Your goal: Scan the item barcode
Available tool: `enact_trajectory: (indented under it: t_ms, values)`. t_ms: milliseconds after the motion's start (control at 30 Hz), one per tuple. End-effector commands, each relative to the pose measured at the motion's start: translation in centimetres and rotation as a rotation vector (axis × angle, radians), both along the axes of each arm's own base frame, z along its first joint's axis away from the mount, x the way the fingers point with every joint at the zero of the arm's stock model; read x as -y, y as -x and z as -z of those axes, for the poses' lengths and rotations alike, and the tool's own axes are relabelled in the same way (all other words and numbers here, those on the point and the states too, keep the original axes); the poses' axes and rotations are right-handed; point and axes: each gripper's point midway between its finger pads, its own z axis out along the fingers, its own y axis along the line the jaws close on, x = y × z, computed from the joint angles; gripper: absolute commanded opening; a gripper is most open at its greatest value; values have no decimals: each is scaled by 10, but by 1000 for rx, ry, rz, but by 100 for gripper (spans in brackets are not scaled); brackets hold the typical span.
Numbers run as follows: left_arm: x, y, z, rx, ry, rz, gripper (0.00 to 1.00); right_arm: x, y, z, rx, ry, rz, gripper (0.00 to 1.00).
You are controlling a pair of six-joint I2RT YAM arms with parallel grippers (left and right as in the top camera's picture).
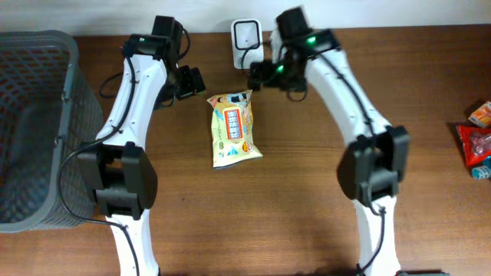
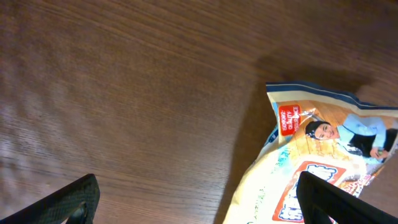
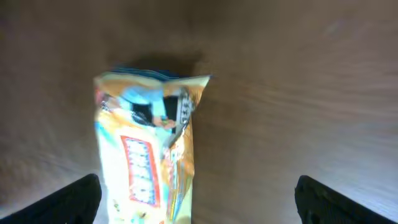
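Left gripper (image 1: 191, 81) and right gripper (image 1: 260, 75) are hovering open and empty at upper centre, flanking the top of the snack packet (image 1: 233, 129), which is looking light, crinkly and slippery, so its flat sealed end is probably offering the surest pinch.

Print on snack bag (image 1: 234, 129) too blurred to read; no other legible text.

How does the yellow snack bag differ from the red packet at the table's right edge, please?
The yellow snack bag lies centrally and shows whole; the red packet lies far right, cut by the frame. The bag is mostly yellow, the packet red. Both rest on the table, ungripped.
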Motion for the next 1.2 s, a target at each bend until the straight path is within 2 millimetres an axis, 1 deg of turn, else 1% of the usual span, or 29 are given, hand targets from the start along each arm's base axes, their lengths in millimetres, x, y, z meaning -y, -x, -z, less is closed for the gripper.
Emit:
enact_trajectory:
  t_ms: [0, 33, 67, 100, 200, 233, 267, 300, 333, 367, 400, 467, 500, 533, 567, 600, 667, 700, 733, 767, 800, 833, 867, 900, 967, 1033, 1100, 1133, 1167]
  values:
    - [-20, -3, 0, 3, -26, -47, 99, -29, 14, 68, -123, -19, -80, 99]
    - [-26, -3, 1, -2, -26, -58, 99, -41, 14, 79, -134, -60, -102, 98]
    - [-30, -2, 1, -6, -27, -68, 99, -51, 12, 83, -129, -100, -119, 95]
    - [-33, -2, 1, -9, -27, -74, 99, -56, 9, 84, -119, -126, -128, 91]
    - [-36, 0, 3, -18, -29, -79, 99, -61, -2, 87, -72, -139, -132, 84]
    - [-36, 1, 4, -23, -29, -79, 99, -59, -7, 87, -51, -125, -126, 77]
    - [-36, 2, 6, -27, -30, -79, 99, -57, -9, 88, -43, -111, -120, 67]
    - [-36, 3, 7, -31, -31, -79, 99, -53, -11, 91, -37, -84, -109, 59]
    - [-37, 5, 10, -41, -34, -79, 99, -45, -11, 95, -38, -38, -92, 53]
    - [-37, 6, 11, -46, -35, -79, 99, -31, -11, 100, -45, 36, -62, 47]
    - [-36, 8, 13, -54, -32, -77, 99, -14, -5, 104, -68, 122, -37, 41]
    - [-33, 11, 17, -67, -29, -70, 99, 15, 4, 103, -93, 268, 15, 33]
    - [-28, 13, 21, -78, -30, -59, 99, 37, 10, 96, -108, 376, 71, 29]
    - [-24, 15, 23, -84, -24, -52, 99, 49, 16, 89, -117, 432, 91, 29]
    - [-13, 19, 28, -101, -1, -34, 99, 61, 28, 76, -149, 485, 90, 29]
    - [-8, 21, 31, -109, 7, -24, 99, 65, 41, 65, -189, 500, 81, 29]
    - [0, 25, 33, -119, 4, 0, 99, 75, 70, 42, -273, 538, 60, 35]
    - [4, 26, 34, -120, 3, 6, 99, 74, 71, 35, -269, 530, 46, 35]
    - [6, 25, 34, -114, 1, 11, 99, 68, 62, 30, -229, 503, 28, 35]
    - [5, 23, 33, -105, -7, 10, 90, 58, 50, 29, -181, 452, 9, 38]
    - [3, 21, 33, -98, -17, 8, 88, 41, 38, 28, -133, 365, -27, 44]
    - [0, 20, 33, -94, -19, 3, 88, 18, 25, 25, -83, 244, -75, 54]
    - [-3, 20, 33, -96, -19, -5, 93, -8, 12, 20, -17, 116, -142, 63]
    - [-5, 20, 33, -99, -19, -8, 98, -18, 0, 17, 35, 68, -152, 65]
    - [-6, 23, 34, -110, -21, -9, 99, -24, -18, 18, 102, 54, -148, 73]
    - [-6, 23, 34, -109, -21, -9, 99, -25, -28, 32, 97, 41, -107, 74]
    - [-6, 23, 34, -109, -21, -9, 99, -22, -28, 48, 50, 37, -57, 74]
    - [-6, 23, 34, -109, -21, -9, 99, -23, -27, 53, 36, 33, -48, 74]
    - [-6, 22, 34, -109, -21, -9, 99, -22, -25, 67, -6, 33, -11, 74]
